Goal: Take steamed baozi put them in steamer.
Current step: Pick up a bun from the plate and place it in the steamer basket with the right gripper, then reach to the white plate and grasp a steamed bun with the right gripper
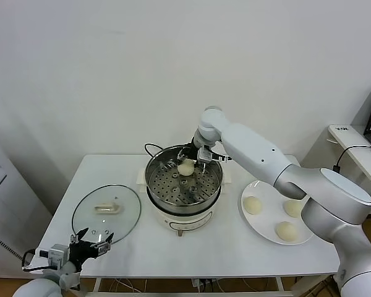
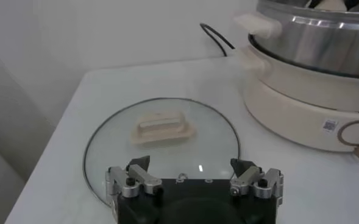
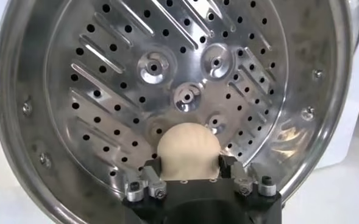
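one smooth cream-white baozi (image 3: 188, 149) sits inside the shiny perforated steamer (image 3: 106, 79).

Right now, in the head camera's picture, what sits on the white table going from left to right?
Round glass lid → shiny steel steamer basket on its white pot base, with one cream-white bun inside at the right gripper → flat white plate holding three cream-white buns.

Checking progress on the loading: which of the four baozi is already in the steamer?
The baozi between the right gripper fingers, at the steamer's far side. The other three sit on the white plate to its right.
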